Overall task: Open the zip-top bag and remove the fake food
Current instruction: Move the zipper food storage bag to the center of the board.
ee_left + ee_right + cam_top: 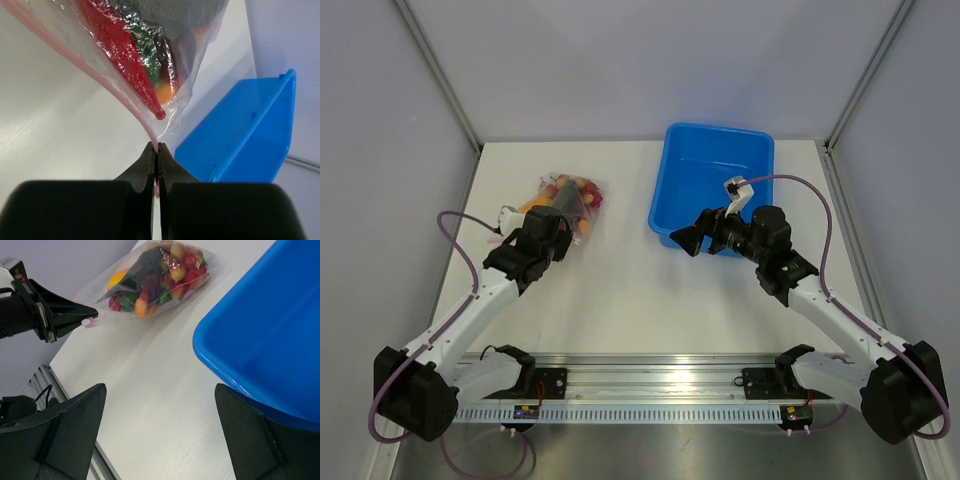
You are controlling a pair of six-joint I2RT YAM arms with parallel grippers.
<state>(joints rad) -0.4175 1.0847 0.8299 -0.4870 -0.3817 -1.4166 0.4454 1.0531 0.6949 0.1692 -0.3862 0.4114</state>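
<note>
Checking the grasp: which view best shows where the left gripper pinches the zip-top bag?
Left wrist: the left gripper is shut on the zip-top bag's pink edge. Right wrist shows it from afar; top external hides the contact.

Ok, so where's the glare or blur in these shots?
Top view: glare on the metal rail. Left wrist view: bright highlights on the crinkled zip-top bag; the left gripper is a dark silhouette. Right wrist view: the right gripper is dark, little detail.

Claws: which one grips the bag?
The left claw, shut on the zip-top bag's pink zipper edge; the right claw stands open, empty, by the blue tub.
</note>
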